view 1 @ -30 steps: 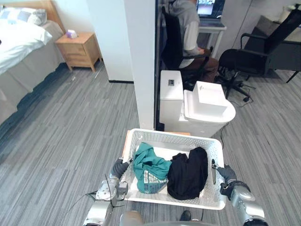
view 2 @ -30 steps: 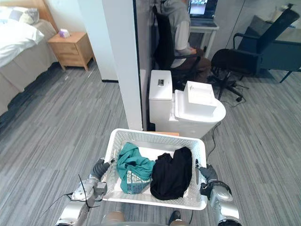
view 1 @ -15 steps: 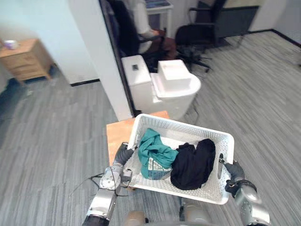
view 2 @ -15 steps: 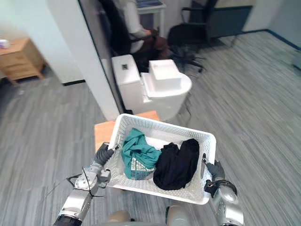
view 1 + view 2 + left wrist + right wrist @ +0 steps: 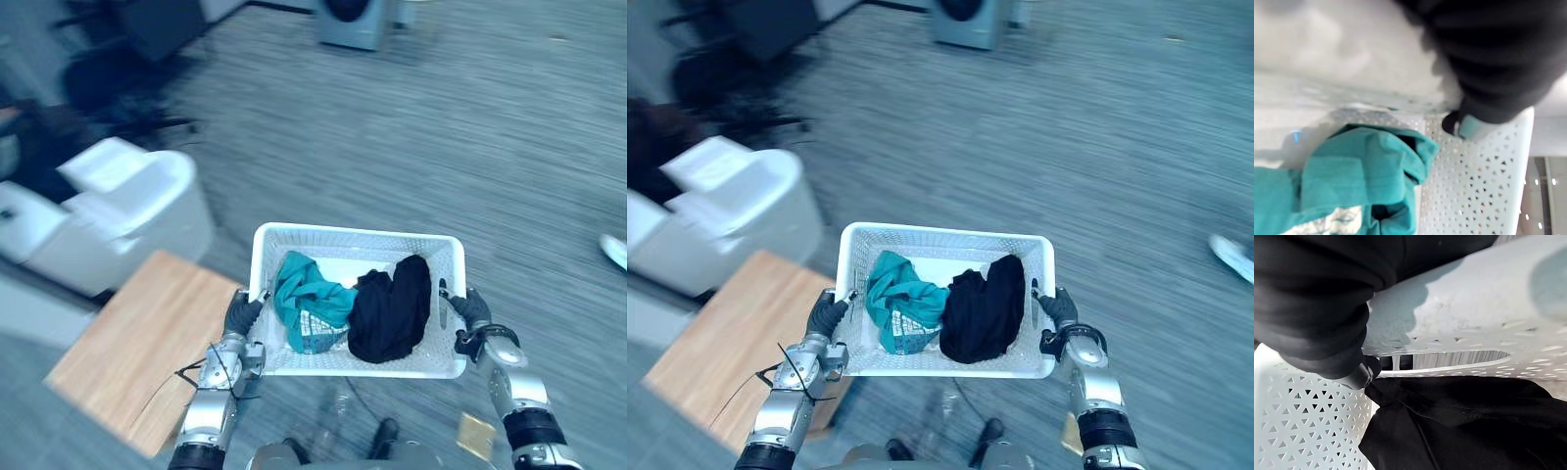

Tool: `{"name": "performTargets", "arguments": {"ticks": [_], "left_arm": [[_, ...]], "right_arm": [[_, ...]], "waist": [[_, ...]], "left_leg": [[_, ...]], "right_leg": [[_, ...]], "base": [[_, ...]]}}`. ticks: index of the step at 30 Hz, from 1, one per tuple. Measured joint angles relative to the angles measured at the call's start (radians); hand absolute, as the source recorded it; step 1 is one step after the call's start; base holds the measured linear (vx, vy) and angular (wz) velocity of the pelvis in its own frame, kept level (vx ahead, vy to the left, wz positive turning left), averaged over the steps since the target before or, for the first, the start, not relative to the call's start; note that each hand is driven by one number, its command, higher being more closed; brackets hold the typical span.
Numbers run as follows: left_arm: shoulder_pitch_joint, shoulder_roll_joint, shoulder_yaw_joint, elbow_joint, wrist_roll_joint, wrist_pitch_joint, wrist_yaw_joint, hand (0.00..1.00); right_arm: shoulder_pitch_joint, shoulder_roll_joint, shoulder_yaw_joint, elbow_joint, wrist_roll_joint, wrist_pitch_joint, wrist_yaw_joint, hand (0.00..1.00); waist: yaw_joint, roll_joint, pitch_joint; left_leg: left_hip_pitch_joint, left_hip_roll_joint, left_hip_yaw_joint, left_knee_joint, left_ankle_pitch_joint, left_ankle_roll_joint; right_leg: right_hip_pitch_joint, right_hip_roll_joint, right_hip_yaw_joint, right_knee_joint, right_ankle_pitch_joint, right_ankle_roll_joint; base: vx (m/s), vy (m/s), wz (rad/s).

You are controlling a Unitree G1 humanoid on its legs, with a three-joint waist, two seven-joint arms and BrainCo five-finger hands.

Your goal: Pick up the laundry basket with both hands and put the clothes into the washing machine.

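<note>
White plastic, pierced all over with small holes, the laundry basket [image 5: 353,232] is carried in the air between the two hands, one at each short end. The left hand [image 5: 240,313] grips the left end wall, its fingers [image 5: 1453,123] hooked over the rim and dipping inside. The right hand [image 5: 471,308] grips the right end, with a dark fingertip [image 5: 1364,377] curled in at the handle slot under the rim.

Just inside the left fingers lies a crumpled teal garment [image 5: 306,299] with a pale printed patch. Just inside the right fingers a black garment [image 5: 392,308] is heaped from the near wall up toward the far wall. The two garments touch in the middle of the basket.

Outside the left fingers and below them sits a low wooden bench [image 5: 132,343], with the basket's near left corner over its edge. Beyond the bench, further out on the left-hand side, stands a white lidded unit [image 5: 118,201] on the grey striped carpet [image 5: 470,137]. Far ahead of both hands is the washing machine [image 5: 351,18], pale with a dark round door. Well out past the right fingers a light shoe [image 5: 614,251] shows.
</note>
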Motion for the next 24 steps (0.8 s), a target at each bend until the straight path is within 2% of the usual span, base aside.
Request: {"name": "performTargets", "arguments": {"ticks": [1,2,3,4,5,6,7,8,9,10,11,13,14,15,16,17,18,19,20,21,22,23,24], "left_arm": [[0.0,0.0,-0.001,0.01,0.0,0.0,0.0,1.0],[0.001,-0.001,-0.005,0.038,0.0,0.0,-0.002,1.0],[0.008,-0.002,-0.007,0.053,0.0,0.0,-0.005,1.0],[0.017,-0.003,-0.016,0.063,0.0,0.0,-0.008,1.0],[0.044,-0.001,-0.015,0.06,-0.008,-0.005,-0.009,1.0],[0.055,-0.001,-0.013,0.06,-0.016,-0.007,-0.009,1.0],[0.069,-0.013,-0.014,0.051,-0.02,-0.007,-0.01,1.0],[0.076,-0.018,-0.013,0.045,-0.02,-0.007,-0.01,1.0],[0.087,-0.021,-0.013,0.033,-0.02,-0.007,-0.011,1.0],[0.089,-0.023,-0.014,0.027,-0.02,-0.008,-0.013,1.0],[0.095,-0.023,-0.01,0.025,-0.02,-0.009,-0.014,1.0],[0.109,-0.024,0.007,0.02,-0.021,-0.008,-0.012,1.0],[0.122,-0.028,0.008,0.002,-0.021,-0.008,-0.009,1.0],[0.122,-0.029,0.005,-0.003,-0.021,-0.007,-0.009,1.0],[0.12,-0.03,0.007,-0.007,-0.02,-0.007,-0.007,1.0],[0.122,-0.02,0.004,-0.005,-0.019,-0.006,-0.006,1.0],[0.124,-0.021,0.003,-0.005,-0.018,-0.004,-0.006,1.0],[0.13,-0.021,0.003,-0.005,-0.017,0.001,-0.004,1.0],[0.147,-0.007,0.002,-0.014,-0.016,0.008,-0.005,1.0],[0.156,0.004,0.002,-0.017,-0.016,0.011,-0.006,1.0],[0.167,0.028,0.0,-0.024,-0.012,0.014,-0.006,1.0],[0.164,0.042,0.003,-0.027,-0.006,0.015,-0.006,1.0],[0.164,0.044,0.005,-0.033,-0.003,0.017,-0.006,1.0]], "right_arm": [[0.023,0.009,-0.008,-0.016,0.0,0.0,0.0,1.0],[0.072,0.023,-0.019,-0.043,-0.001,0.0,-0.001,1.0],[0.099,0.026,-0.025,-0.056,-0.001,0.0,-0.001,1.0],[0.127,0.029,-0.028,-0.063,-0.001,0.0,-0.004,1.0],[0.131,0.036,-0.027,-0.064,-0.001,0.001,-0.005,1.0],[0.131,0.033,-0.027,-0.064,-0.001,0.0,-0.005,1.0],[0.131,0.023,-0.028,-0.064,-0.001,0.001,-0.005,1.0],[0.13,0.019,-0.027,-0.065,-0.001,0.001,-0.004,1.0],[0.13,0.014,-0.023,-0.07,-0.001,0.001,-0.001,1.0],[0.13,0.012,-0.019,-0.079,-0.001,0.001,-0.001,1.0],[0.13,0.008,-0.017,-0.082,-0.001,0.001,-0.001,1.0],[0.13,0.013,0.002,-0.085,-0.001,0.003,-0.002,1.0],[0.128,0.004,0.003,-0.086,-0.001,0.003,-0.001,1.0],[0.128,0.005,0.002,-0.086,-0.001,0.003,-0.001,1.0],[0.125,0.018,0.001,-0.086,-0.001,0.003,-0.001,1.0],[0.139,0.032,0.0,-0.087,-0.001,0.002,-0.001,1.0],[0.144,0.033,0.001,-0.087,-0.001,0.001,0.0,1.0],[0.152,0.04,0.0,-0.086,-0.006,0.001,0.0,1.0],[0.166,0.054,0.001,-0.081,-0.01,0.001,0.001,1.0],[0.172,0.061,0.0,-0.072,-0.015,0.001,0.004,1.0],[0.177,0.084,-0.006,-0.045,-0.016,0.0,0.005,1.0],[0.178,0.101,-0.008,-0.037,-0.016,0.0,0.006,1.0],[0.178,0.107,-0.01,-0.037,-0.016,-0.001,0.007,1.0]], "waist": [[-0.014,-0.008,-0.001],[-0.029,-0.02,0.001],[-0.026,-0.021,0.005],[-0.014,-0.009,0.018],[-0.005,0.004,0.029],[0.0,0.003,0.034],[0.012,0.007,0.038],[0.017,0.003,0.045],[0.029,-0.004,0.053],[0.042,0.008,0.06],[0.045,0.005,0.063],[0.048,0.021,0.065],[0.058,0.031,0.058],[0.068,0.032,0.057],[0.08,0.011,0.056],[0.082,-0.03,0.047],[0.082,-0.042,0.044],[0.08,-0.059,0.048],[0.063,-0.077,0.054],[0.055,-0.085,0.054],[0.033,-0.087,0.053],[0.033,-0.071,0.06],[0.03,-0.058,0.063]], "left_leg": [[0.002,0.026,-0.002,0.033,-0.004,-0.003],[0.011,0.086,-0.007,0.13,-0.015,0.008],[0.016,0.152,-0.021,0.243,-0.028,0.058],[0.0,0.233,-0.103,0.407,-0.014,0.174],[-0.075,0.254,-0.298,0.554,0.035,0.241],[-0.122,0.22,-0.411,0.604,0.022,0.189],[-0.214,0.105,-0.569,0.663,-0.02,0.098],[-0.252,0.053,-0.6,0.663,-0.034,0.078],[-0.324,-0.006,-0.594,0.604,-0.041,0.073],[-0.369,-0.036,-0.566,0.472,-0.036,0.066],[-0.387,-0.055,-0.563,0.383,-0.028,0.052],[-0.404,-0.125,-0.621,0.053,0.038,-0.034],[-0.408,-0.143,-0.651,-0.058,0.068,-0.045],[-0.417,-0.146,-0.659,-0.052,0.098,-0.029],[-0.43,-0.166,-0.659,0.0,0.127,0.015],[-0.403,-0.204,-0.638,0.021,0.13,0.032],[-0.39,-0.223,-0.633,0.03,0.127,0.039],[-0.358,-0.262,-0.628,0.058,0.102,0.079],[-0.292,-0.301,-0.618,0.068,0.087,0.111],[-0.252,-0.324,-0.62,0.068,0.058,0.149],[-0.179,-0.343,-0.63,0.065,0.01,0.185],[-0.115,-0.341,-0.646,0.055,-0.032,0.185],[-0.085,-0.336,-0.654,0.04,-0.043,0.177]], "right_leg": [[0.012,0.016,0.005,-0.013,0.005,-0.008],[0.044,0.047,0.023,-0.023,0.002,-0.014],[0.075,0.075,0.044,-0.024,-0.01,-0.032],[0.123,0.122,0.088,-0.023,-0.027,-0.056],[0.16,0.149,0.141,-0.021,-0.061,-0.081],[0.162,0.151,0.164,-0.008,-0.078,-0.078],[0.156,0.133,0.195,0.015,-0.096,-0.081],[0.157,0.124,0.206,0.011,-0.097,-0.081],[0.16,0.113,0.216,-0.016,-0.097,-0.082],[0.174,0.111,0.216,-0.046,-0.096,-0.081],[0.179,0.11,0.215,-0.058,-0.089,-0.069],[0.212,0.113,0.215,-0.079,-0.106,-0.031],[0.215,0.113,0.218,-0.071,-0.133,-0.009],[0.214,0.108,0.223,-0.054,-0.154,-0.001],[0.209,0.074,0.23,0.007,-0.214,0.022],[0.196,0.024,0.231,0.11,-0.272,0.06],[0.164,-0.003,0.231,0.225,-0.295,0.077],[0.066,-0.083,0.227,0.518,-0.264,0.096],[-0.009,-0.156,0.213,0.769,-0.157,0.084],[-0.034,-0.192,0.216,0.863,-0.071,0.08],[-0.073,-0.223,0.238,1.013,0.009,0.084],[-0.143,-0.214,0.25,1.111,-0.044,0.059],[-0.175,-0.209,0.236,1.118,-0.073,0.043]], "base": [[0.09,-0.238,-0.71],[0.09,-0.163,-0.64],[0.13,-0.204,-0.94],[0.1,-0.142,-1.16],[0.09,-0.097,-1.08],[0.08,0.021,-1.03],[0.09,0.064,-0.69],[0.14,0.061,-0.71],[0.18,0.036,-0.61],[0.2,0.03,-0.59],[0.31,0.06,-0.45],[0.33,0.092,-0.31],[0.29,0.11,-0.36],[0.46,0.176,-0.42],[0.56,0.211,-0.24],[0.62,0.184,-0.15],[0.65,0.166,0.06],[0.65,0.161,0.19],[0.63,0.188,0.3],[0.79,0.205,0.39],[0.82,0.16,0.22],[0.83,0.138,0.13],[0.68,0.08,0.07]]}}
